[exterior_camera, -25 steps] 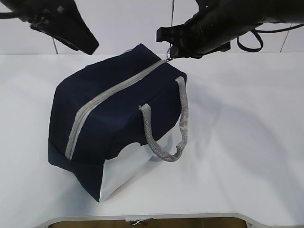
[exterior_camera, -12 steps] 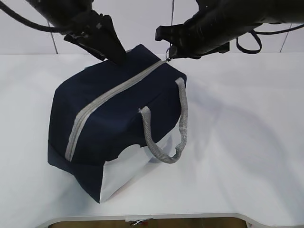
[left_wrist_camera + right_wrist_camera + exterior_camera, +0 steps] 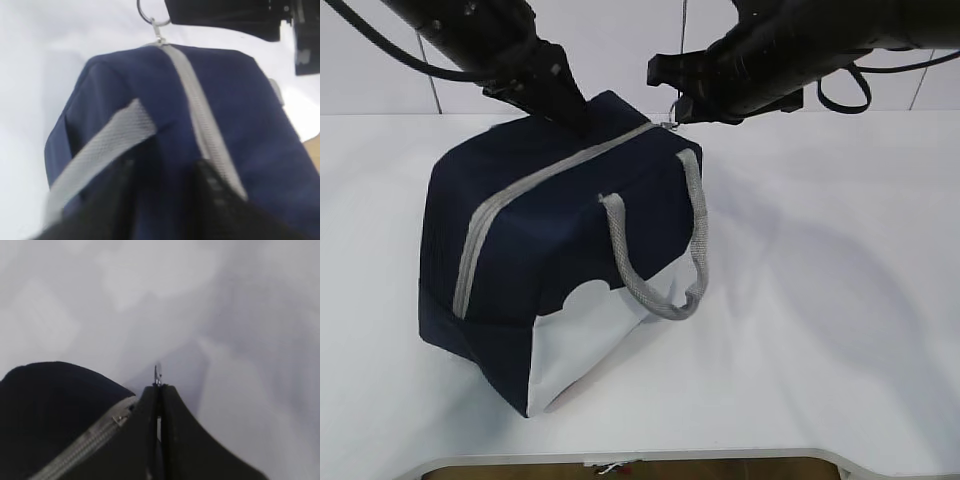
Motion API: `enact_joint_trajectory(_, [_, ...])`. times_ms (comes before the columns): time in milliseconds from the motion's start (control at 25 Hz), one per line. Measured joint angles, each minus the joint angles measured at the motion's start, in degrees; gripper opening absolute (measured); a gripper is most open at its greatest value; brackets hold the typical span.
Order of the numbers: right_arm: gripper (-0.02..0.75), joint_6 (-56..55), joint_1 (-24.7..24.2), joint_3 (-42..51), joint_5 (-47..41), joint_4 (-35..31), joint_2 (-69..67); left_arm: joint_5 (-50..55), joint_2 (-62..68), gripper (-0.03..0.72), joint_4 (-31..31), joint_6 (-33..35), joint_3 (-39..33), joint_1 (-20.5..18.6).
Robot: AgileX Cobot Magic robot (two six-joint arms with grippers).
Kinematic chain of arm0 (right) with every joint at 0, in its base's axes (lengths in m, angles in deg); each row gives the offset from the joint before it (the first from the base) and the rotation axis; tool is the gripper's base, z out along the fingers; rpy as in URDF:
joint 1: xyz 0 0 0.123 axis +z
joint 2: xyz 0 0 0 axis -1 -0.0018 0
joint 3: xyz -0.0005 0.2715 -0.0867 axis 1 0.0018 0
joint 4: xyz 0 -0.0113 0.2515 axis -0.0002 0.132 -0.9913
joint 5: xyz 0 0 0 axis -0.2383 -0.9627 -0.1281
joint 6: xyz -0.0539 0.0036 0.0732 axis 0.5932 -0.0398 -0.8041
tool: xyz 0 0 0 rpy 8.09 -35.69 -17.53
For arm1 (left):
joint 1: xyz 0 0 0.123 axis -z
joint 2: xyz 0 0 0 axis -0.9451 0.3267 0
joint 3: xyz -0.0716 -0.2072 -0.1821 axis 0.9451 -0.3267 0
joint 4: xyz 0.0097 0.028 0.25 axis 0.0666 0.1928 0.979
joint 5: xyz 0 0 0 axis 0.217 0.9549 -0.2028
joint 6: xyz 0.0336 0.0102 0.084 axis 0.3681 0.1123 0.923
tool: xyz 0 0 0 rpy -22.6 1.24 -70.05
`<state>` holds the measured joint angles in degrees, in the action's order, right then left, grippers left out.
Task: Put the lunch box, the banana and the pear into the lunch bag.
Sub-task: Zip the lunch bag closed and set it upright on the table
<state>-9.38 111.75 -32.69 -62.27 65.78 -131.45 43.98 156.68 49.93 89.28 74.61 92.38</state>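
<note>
1. In the exterior view you see the lunch bag (image 3: 555,260) standing on the white table (image 3: 840,300), left of the middle, its navy top closed by the grey zipper (image 3: 535,185), which runs from the near left corner up to the far right corner. One grey handle (image 3: 660,250) loops over the near side, above the white side panel (image 3: 595,340). Your left gripper (image 3: 572,112) comes down from the upper left and presses its tips onto the bag's far top edge; from here you cannot tell how wide its fingers stand. Your right gripper (image 3: 672,108) reaches in from the upper right and sits at the far end of the zipper, right at the metal ring pull (image 3: 673,104).

2. In the left wrist view you look along the bag's top. The zipper runs up the middle to the ring pull (image 3: 149,12) at the far end, where the dark body of your other arm fills the upper right corner. The two dark fingers (image 3: 212,200) of your left gripper (image 3: 162,172) stand moderately apart, with navy fabric between them; the second handle (image 3: 100,150) lies just beside the left finger. You cannot tell whether the fabric is pinched.

3. In the right wrist view your right gripper (image 3: 158,390) has its fingers pressed fully together on the ring pull (image 3: 157,375), a sliver of which sticks out past the tips. The bag's dark corner and the zipper's end sit at lower left. The lunch box, banana and pear show in none of the views.
</note>
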Motion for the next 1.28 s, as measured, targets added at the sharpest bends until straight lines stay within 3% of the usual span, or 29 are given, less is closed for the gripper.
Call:
enact_joint_trajectory(120, [0.013,0.0,0.0,0.0,0.0,0.0,0.0,-0.4,0.0,0.086,0.0,0.1,0.0,0.0])
enact_joint_trajectory(200, [0.013,0.0,0.0,0.0,0.0,0.0,0.0,-0.2,0.0,0.016,0.2,0.1,0.0,0.0])
enact_joint_trajectory(1280, [0.013,0.0,0.0,-0.5,3.5,3.1,-8.2,7.3,-4.9,-0.003,4.0,0.1,0.0,0.0])
